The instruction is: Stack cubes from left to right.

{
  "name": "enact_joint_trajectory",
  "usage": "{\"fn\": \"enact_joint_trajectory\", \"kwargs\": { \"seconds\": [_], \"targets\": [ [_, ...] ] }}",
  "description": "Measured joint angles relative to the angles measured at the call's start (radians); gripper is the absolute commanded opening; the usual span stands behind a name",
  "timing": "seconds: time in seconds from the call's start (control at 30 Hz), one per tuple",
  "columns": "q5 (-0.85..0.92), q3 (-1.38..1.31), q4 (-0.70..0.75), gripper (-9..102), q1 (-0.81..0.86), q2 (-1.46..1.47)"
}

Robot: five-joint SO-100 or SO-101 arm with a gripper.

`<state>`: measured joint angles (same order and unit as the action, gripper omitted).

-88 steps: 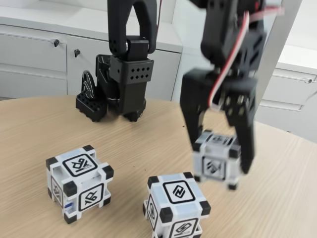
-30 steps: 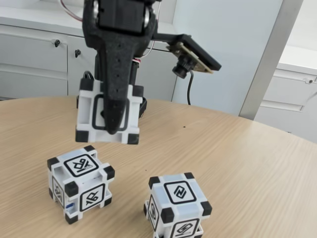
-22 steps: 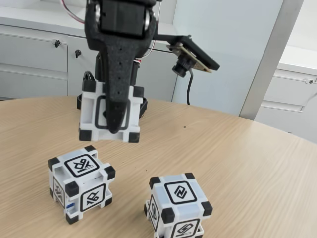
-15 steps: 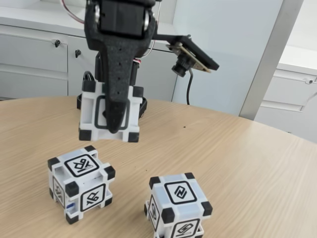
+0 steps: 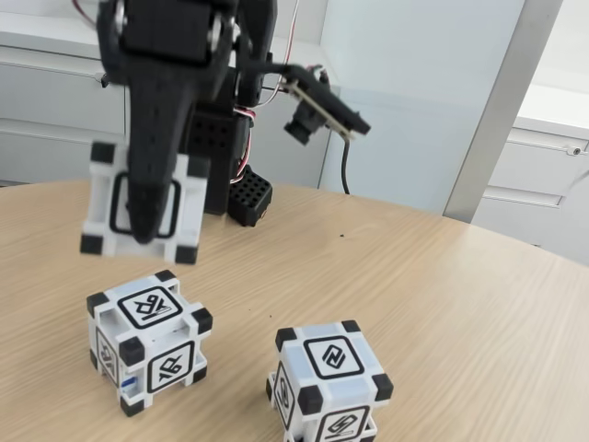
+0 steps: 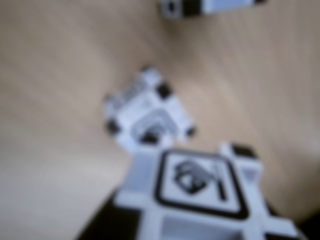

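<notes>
Three white cubes with black corners show. In the fixed view my black gripper (image 5: 140, 228) is shut on one cube (image 5: 98, 198) and holds it in the air, just above and slightly left of the left cube (image 5: 147, 339) on the wooden table. One finger (image 5: 147, 175) crosses the held cube's front face. The right cube (image 5: 327, 378) rests at the lower middle. The blurred wrist view has the held cube (image 6: 200, 195) at the bottom, one cube (image 6: 147, 115) on the table below it, and another cube (image 6: 210, 5) at the top edge.
The arm's black base (image 5: 230, 175) stands at the back of the round table (image 5: 460, 313). A small camera board (image 5: 317, 103) juts out to the right of the arm. White cabinets (image 5: 55, 101) line the wall behind. Bare wood lies to the right of the cubes.
The gripper has carried the held cube leftward across the table, from the right side to above the left cube. The two cubes on the table have not moved.
</notes>
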<state>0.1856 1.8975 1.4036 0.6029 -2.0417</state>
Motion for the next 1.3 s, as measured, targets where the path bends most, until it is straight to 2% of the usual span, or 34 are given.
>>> {"fn": "enact_joint_trajectory", "kwargs": {
  "seconds": [0.7,1.3],
  "targets": [
    [0.000,0.000,-0.006,3,0.002,0.092],
    [-0.009,0.000,-0.006,31,0.002,0.092]
  ]
}}
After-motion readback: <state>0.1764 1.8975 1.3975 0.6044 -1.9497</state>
